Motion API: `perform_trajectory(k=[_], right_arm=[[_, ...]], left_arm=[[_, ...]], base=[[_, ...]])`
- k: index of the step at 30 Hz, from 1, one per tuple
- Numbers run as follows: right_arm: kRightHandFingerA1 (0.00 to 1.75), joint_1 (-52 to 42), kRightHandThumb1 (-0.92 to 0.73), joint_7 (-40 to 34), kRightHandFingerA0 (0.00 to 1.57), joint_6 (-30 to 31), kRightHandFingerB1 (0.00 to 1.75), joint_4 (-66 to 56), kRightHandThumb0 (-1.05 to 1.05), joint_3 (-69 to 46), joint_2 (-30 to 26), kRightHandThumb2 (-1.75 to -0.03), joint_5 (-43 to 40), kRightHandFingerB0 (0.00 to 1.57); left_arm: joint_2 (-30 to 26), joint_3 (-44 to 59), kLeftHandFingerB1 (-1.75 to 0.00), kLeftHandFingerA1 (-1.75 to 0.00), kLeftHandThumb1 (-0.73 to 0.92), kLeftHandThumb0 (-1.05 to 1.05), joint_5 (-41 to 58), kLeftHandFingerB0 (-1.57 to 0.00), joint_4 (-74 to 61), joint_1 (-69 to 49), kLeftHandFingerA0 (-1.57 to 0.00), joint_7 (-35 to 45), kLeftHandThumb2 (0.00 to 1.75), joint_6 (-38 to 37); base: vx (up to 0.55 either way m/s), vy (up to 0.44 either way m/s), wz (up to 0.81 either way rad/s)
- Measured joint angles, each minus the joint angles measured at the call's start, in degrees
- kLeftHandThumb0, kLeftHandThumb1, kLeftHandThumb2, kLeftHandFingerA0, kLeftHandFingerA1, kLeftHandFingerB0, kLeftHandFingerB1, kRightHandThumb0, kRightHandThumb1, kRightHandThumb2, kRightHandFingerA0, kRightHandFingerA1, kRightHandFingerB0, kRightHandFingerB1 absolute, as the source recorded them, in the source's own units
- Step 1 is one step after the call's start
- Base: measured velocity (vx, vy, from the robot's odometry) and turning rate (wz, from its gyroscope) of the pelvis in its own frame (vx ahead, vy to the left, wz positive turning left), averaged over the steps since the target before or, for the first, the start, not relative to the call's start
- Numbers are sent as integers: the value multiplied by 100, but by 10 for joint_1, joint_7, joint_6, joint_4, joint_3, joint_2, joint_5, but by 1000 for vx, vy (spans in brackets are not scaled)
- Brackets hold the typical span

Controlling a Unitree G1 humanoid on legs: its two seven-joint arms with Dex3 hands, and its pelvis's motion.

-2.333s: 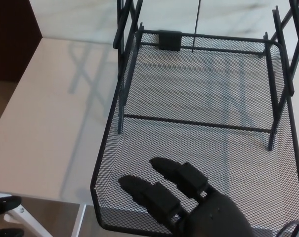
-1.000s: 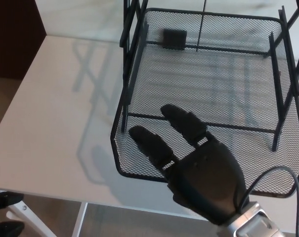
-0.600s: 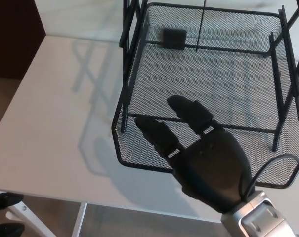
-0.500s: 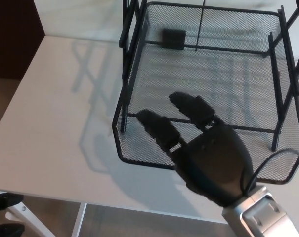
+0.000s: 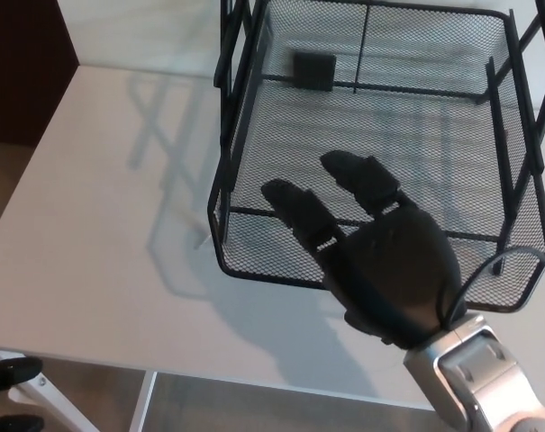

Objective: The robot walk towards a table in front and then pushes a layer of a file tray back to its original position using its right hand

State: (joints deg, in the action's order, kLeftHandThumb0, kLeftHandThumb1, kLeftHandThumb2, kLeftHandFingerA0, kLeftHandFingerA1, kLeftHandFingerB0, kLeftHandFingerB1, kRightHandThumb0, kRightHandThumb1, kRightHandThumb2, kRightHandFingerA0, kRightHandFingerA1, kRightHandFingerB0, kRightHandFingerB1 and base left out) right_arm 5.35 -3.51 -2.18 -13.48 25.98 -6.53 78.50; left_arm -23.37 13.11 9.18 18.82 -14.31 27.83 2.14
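- The pulled-out mesh layer of the black file tray fills the upper right of the head view, its rounded front rim lying toward 6 o'clock and its back wall toward 12; it rests on the white table.
- The layer's travel axis runs roughly 6 to 12 o'clock, between the upright frame posts on its 9 o'clock side and their twins at 3 o'clock.
- The right hand reaches over the front rim from about 5 o'clock, palm down, fingers spread and extended toward 11 o'clock; it is unclenched and grasps nothing (whether the palm bears on the rim cannot be told from above).
- So the layer's bulk lies at 12 o'clock from the hand, which suits a forward push; the hand sits right of the rim's middle, so the layer could skew against a post.
- The left hand shows only its fingers, at the lower-left corner of the view, far from the layer, which leaves the right as the only one near.
- Room: bare table lies open from 9 to 7 o'clock, and the near table edge is at 6 o'clock, close behind the wrist; a small dark block sits at the far-left corner of the layer.
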Motion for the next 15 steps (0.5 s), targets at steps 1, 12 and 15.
perform_trajectory(k=[1, 12, 15], right_arm=[[28, 6, -32, 1, 5, 3, 27, 7, -51, -1, 0, -51, -1, 15], [27, 30, -28, 9, 9, 23, 28, 43, -54, 1, 0, -58, -11, 12], [28, 31, -33, 9, 9, 27, 26, 44, -56, 2, -1, -51, -14, 12]], left_arm=[[0, 0, -39, -44, 55, -16, 0, -46, -1, 0, -65, 0, 56, 0], [0, -1, -39, -44, 55, -16, 0, -47, -6, 0, -68, -1, 56, 0], [0, -2, -39, -44, 56, -14, 0, -47, -7, -2, -68, -3, 56, 0]], base=[[0, 0, 0], [0, 0, 0], [0, 0, 0]])
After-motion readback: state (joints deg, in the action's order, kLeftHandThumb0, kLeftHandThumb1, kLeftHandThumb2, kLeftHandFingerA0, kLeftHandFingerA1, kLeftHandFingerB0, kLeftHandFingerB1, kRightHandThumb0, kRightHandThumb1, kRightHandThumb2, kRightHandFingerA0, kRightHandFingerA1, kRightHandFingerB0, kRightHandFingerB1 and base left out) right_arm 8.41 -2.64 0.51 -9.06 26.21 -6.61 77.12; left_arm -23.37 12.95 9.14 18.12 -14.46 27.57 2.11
